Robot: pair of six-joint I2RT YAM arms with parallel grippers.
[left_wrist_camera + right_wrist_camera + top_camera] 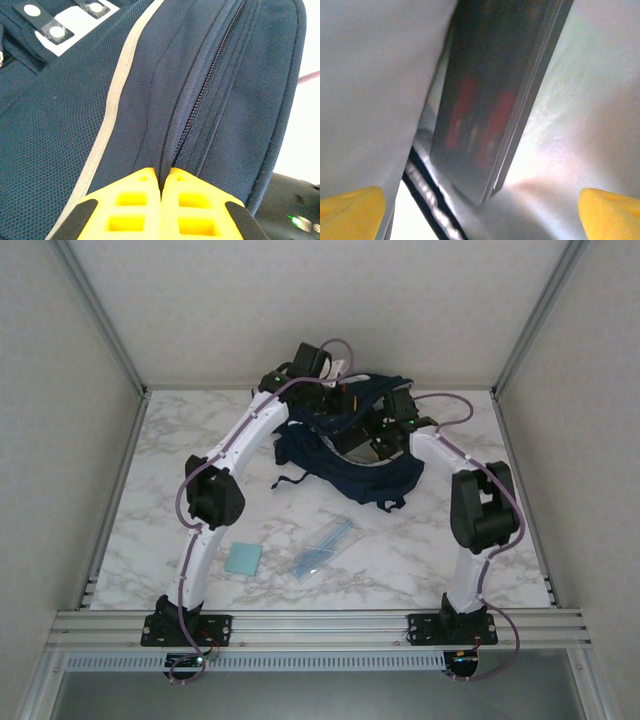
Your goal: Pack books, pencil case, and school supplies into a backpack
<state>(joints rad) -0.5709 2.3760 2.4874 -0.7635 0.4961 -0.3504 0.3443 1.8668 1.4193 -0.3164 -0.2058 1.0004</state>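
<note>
Packing is midway: the backpack (pixel 350 472) sits toward the worktop's far edge, while the clear packet (pixel 323 547) and blue pad (pixel 243 559) lie unpacked by the near edge. The left gripper (pixel 161 185) pinches backpack fabric beside the zipper (pixel 200 95). The right gripper (pixel 480 207) gapes wide inside, beside a book (pixel 480 100); next it should fetch the packet.
</note>
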